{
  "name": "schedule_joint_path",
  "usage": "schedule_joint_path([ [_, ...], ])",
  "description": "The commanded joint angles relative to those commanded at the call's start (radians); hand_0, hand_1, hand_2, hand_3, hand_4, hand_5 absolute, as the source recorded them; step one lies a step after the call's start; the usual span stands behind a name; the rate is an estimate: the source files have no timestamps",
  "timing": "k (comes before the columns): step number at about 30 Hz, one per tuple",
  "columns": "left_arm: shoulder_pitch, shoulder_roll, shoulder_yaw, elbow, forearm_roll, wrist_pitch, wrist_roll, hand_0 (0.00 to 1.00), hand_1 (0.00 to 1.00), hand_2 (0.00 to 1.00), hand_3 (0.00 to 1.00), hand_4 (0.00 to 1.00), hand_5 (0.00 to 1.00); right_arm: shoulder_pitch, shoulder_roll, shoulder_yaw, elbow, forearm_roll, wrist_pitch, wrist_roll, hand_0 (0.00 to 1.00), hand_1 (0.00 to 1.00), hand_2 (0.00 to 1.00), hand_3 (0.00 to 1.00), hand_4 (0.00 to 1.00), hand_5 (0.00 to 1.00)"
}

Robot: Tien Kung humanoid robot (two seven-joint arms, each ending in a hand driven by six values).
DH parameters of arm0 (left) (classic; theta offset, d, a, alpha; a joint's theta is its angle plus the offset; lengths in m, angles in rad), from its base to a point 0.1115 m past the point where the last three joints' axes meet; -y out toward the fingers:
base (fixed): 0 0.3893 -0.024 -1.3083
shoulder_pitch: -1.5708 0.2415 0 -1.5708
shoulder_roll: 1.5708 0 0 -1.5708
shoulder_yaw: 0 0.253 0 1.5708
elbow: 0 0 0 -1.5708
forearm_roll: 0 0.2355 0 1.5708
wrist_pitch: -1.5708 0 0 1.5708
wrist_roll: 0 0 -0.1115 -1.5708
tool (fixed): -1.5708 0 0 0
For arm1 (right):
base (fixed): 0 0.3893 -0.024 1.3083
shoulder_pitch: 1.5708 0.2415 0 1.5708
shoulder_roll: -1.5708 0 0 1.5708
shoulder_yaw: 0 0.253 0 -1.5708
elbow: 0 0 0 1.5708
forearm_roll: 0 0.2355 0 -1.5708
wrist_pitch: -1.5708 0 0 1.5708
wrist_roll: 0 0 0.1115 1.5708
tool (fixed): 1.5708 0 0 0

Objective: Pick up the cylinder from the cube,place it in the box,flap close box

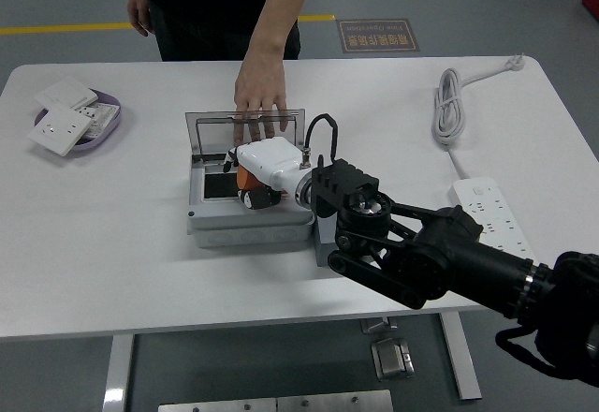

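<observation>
A grey box (215,229) sits at the table's middle with its clear lid (211,131) standing open at the far side. My right hand (251,192), white-shelled on a black arm, reaches in from the lower right and hovers over the box's open inside. Its fingers are curled around an orange cylinder (243,179), held just above the box's dark interior (220,187). A person stands at the far side, and the person's hand (260,84) rests on the lid's top edge. The cube is hidden or not distinguishable under my arm. My left arm is out of view.
A purple tray (108,122) with white socket plates lies at the far left. A coiled white cable (451,103) and a white power strip (491,211) lie at the right. The table's near edge runs below my forearm.
</observation>
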Motion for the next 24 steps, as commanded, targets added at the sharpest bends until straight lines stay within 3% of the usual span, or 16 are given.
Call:
schedule_joint_path([
  [1, 0.000, 0.000, 0.000, 0.000, 0.000, 0.000, 0.000, 0.591, 0.625, 0.566, 0.596, 0.674, 0.271, 0.000, 0.000, 0.000, 0.000, 0.000, -0.001, 0.001, 0.876, 0.781, 0.786, 0.754, 0.592, 0.315],
  [2, 0.000, 0.001, 0.000, 0.000, 0.000, 0.000, 0.000, 0.592, 0.625, 0.566, 0.596, 0.672, 0.268, 0.000, 0.000, 0.000, 0.000, 0.000, -0.002, 0.001, 0.899, 0.790, 0.793, 0.787, 0.665, 0.343],
  [13, -0.001, -0.002, 0.004, 0.000, -0.001, -0.001, -0.003, 0.592, 0.625, 0.566, 0.596, 0.671, 0.269, -0.020, 0.000, 0.013, 0.009, 0.042, -0.042, 0.031, 0.897, 0.788, 0.792, 0.797, 0.692, 0.365],
  [19, 0.002, -0.005, 0.007, 0.000, -0.005, 0.000, -0.003, 0.592, 0.625, 0.566, 0.596, 0.670, 0.269, -0.024, 0.000, 0.078, 0.088, 0.163, -0.062, 0.078, 0.892, 0.782, 0.784, 0.794, 0.703, 0.374],
  [24, 0.004, -0.006, 0.008, 0.000, -0.005, 0.000, -0.002, 0.590, 0.625, 0.565, 0.596, 0.668, 0.268, 0.016, 0.000, 0.153, 0.119, 0.238, -0.058, 0.098, 0.883, 0.770, 0.770, 0.773, 0.701, 0.374],
])
